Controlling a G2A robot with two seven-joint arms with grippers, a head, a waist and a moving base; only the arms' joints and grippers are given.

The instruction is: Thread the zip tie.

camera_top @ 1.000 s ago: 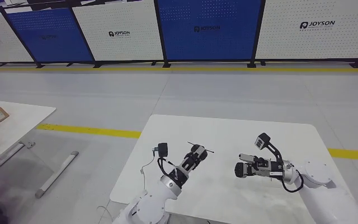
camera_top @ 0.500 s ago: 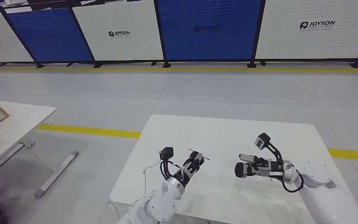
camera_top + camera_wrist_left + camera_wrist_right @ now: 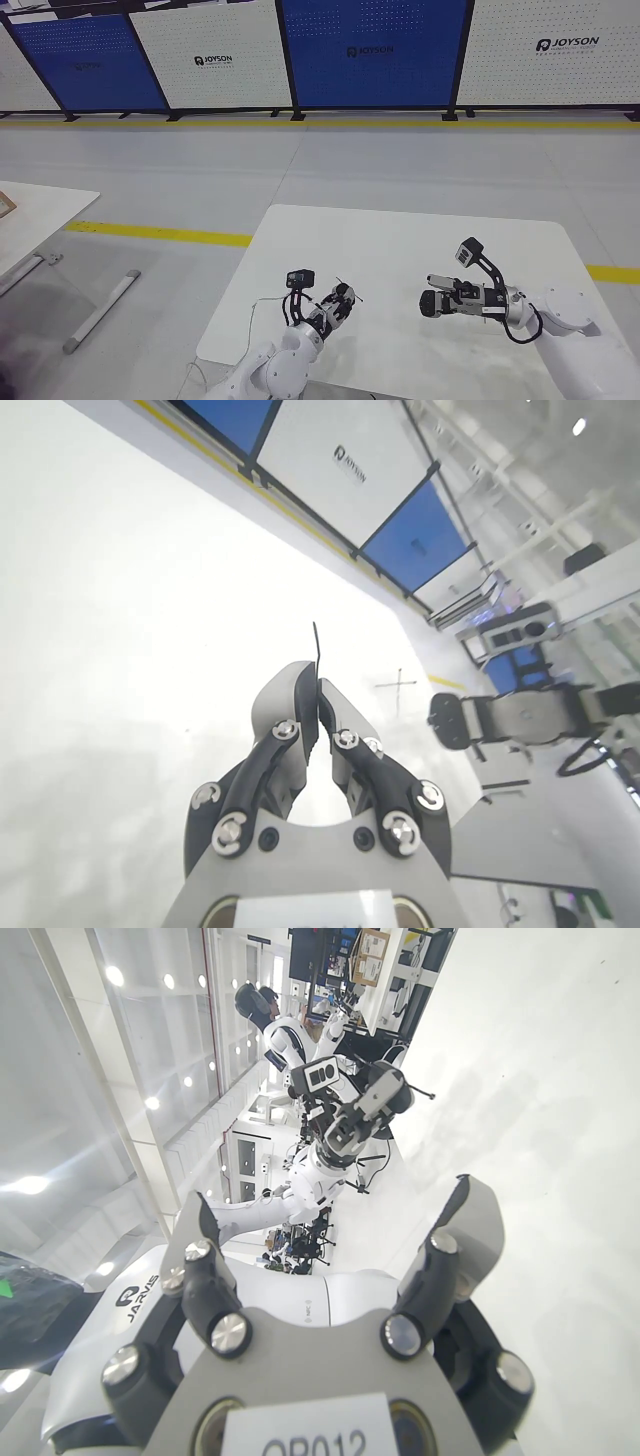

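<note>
**Top view:** 1 white table [image 3: 450, 240] carries 2 arms. The left gripper [image 3: 338, 300] hangs over the table's near left part. It pinches 1 thin black zip tie [image 3: 352, 293], whose ends poke out on both sides of the fingers. The right gripper [image 3: 426, 303] is over the near right part, well apart from the left one and pointing toward it. From here I cannot tell how its fingers stand.

**Left wrist view:** The left gripper [image 3: 318, 682] has its 2 fingertips pressed together on the zip tie [image 3: 316, 645]. The strap is clamped between the dark pads, and 1 short, slightly curved length rises past the tips above the table [image 3: 125, 600]. The right gripper [image 3: 445, 720] shows farther off, facing this way.

**Right wrist view:** The right gripper [image 3: 335, 1208] has its 2 fingers spread wide with nothing between them. Beyond it, the left gripper [image 3: 397, 1090] is held above the table [image 3: 550, 1128]. The zip tie [image 3: 424, 1093] sticks out of it as 1 thin dark line toward the tabletop side. Only 1 zip tie can be counted in all 3 views.
</note>
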